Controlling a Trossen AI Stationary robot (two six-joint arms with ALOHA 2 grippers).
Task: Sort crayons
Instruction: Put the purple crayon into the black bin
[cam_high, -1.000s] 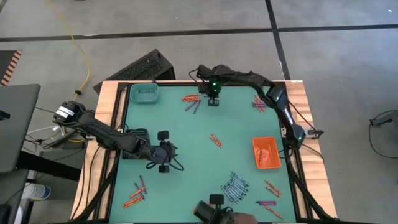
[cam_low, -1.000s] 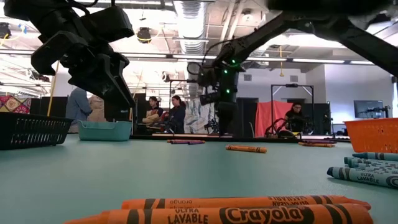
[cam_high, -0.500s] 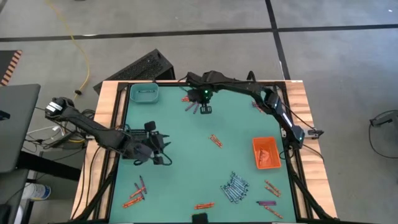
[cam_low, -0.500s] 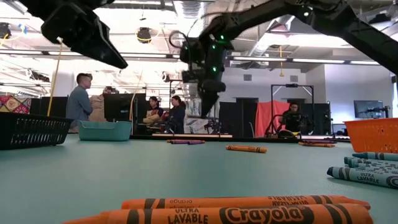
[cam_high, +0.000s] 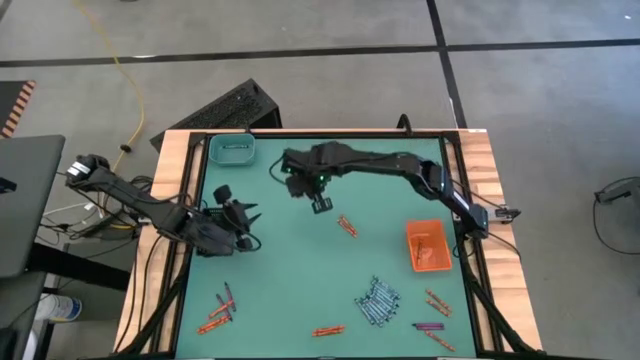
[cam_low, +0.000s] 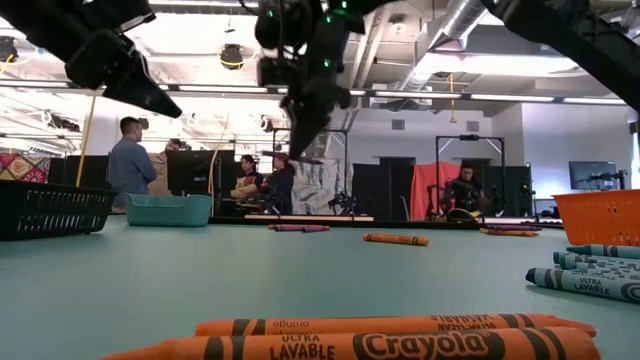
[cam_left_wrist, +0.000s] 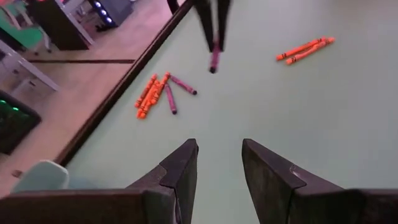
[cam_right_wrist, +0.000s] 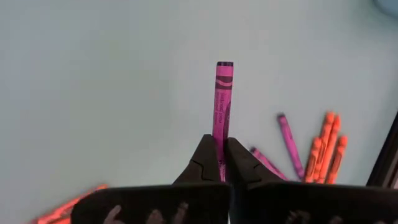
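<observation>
Near the table's front edge lie two orange paper-wrapped crayons. Mid-table are two more orange crayons. The left gripper hovers by the left edge, jaws apart, empty. Farther back, the right gripper is clamped on a purple crayon above open mat.

A green-topped counter with a wooden rim; a teal tray at its far left corner; an orange tray near its right edge; a black basket at the left edge; several people in the room beyond the far edge.
</observation>
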